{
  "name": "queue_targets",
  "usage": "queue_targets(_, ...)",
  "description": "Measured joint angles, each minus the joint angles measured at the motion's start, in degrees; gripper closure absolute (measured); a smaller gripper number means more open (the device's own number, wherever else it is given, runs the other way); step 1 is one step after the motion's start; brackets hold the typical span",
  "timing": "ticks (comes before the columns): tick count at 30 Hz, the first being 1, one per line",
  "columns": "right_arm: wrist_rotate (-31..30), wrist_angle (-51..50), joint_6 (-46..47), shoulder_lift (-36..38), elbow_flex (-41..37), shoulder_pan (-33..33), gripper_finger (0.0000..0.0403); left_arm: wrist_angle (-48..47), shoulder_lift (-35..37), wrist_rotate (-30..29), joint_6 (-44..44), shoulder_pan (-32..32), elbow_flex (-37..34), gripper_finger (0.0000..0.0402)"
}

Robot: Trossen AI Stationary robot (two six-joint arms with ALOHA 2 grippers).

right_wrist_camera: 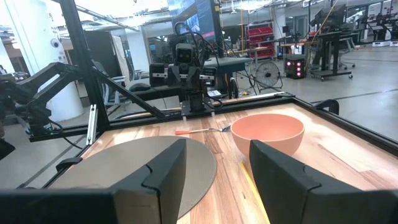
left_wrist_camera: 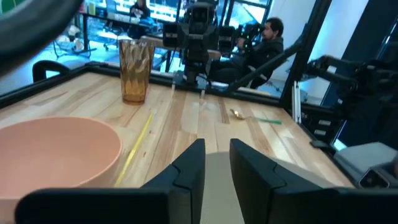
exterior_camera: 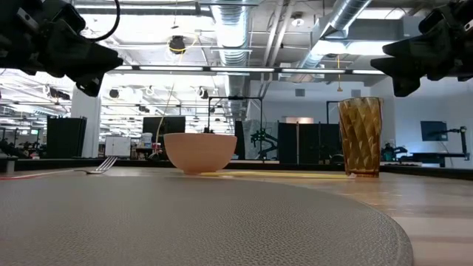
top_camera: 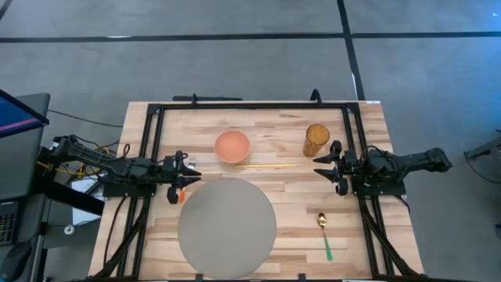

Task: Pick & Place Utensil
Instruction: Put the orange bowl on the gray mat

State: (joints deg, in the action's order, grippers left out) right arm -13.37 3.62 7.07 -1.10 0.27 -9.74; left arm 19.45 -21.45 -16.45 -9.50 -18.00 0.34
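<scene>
A spoon with a gold bowl and a green handle lies flat on the wood near the table's right near corner; the left wrist view also shows the spoon. A fork with an orange handle lies flat by the left edge of the round grey mat, right below my left gripper. That gripper hovers open above the table, clear of the fork. My right gripper is open and hovers just near of the amber glass, far of the spoon. Both grippers hold nothing.
A pink bowl stands at the table's far middle, with a thin yellow stick lying on the wood just near of it. The amber glass stands upright to the bowl's right. A black frame rail borders the table. A person sits beyond the table.
</scene>
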Motion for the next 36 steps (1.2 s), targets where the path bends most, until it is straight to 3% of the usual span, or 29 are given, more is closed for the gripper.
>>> queue_targets(17, 0.0, -0.2, 0.3, 0.0, 0.0, 0.0, 0.0233, 3.0, 0.0, 0.0, 0.0, 0.0, 0.0, 0.0326)
queue_targets(21, -0.2, 1.8, 5.4, 0.0, 0.0, 0.0, 0.0233, 5.3, 0.0, 0.0, 0.0, 0.0, 0.0, 0.0324)
queue_targets(27, -0.9, 8.4, 7.6, 0.0, 0.0, 0.1, 0.0233, 7.4, 0.0, -1.4, 0.2, 0.0, 0.0, 0.0292)
queue_targets(31, -7.7, 12.8, 4.5, 0.0, 0.9, 0.1, 0.0233, 7.6, -0.4, -2.6, 0.2, 0.1, 0.0, 0.0262)
queue_targets(36, -4.4, 12.9, -0.3, -0.2, 5.5, 0.2, 0.0232, 7.4, -2.6, -3.0, 3.4, 0.1, 4.1, 0.0246)
